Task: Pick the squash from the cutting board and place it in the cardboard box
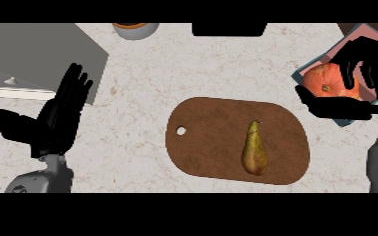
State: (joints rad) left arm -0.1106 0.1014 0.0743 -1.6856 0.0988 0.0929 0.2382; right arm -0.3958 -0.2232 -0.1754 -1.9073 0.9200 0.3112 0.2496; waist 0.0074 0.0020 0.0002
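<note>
An orange, round squash (pixel 330 82) is at the far right, above the open cardboard box (pixel 322 59), whose pale inside and grey-blue rim show around it. My right hand (pixel 360 55) is curled round the squash, fingers over its top and right side and thumb (pixel 336 109) under its near side. I cannot see whether the squash touches the box floor. The brown cutting board (pixel 214 135) lies in the middle of the counter, apart from the hand. My left hand (pixel 63 107) stays open at the left, fingers up.
A yellow-brown pear (pixel 255 150) lies on the board's right half. A grey slab-like unit (pixel 44 55) fills the upper left. A grey cup with orange contents (pixel 136 30) and a black object (pixel 229 29) sit at the back edge.
</note>
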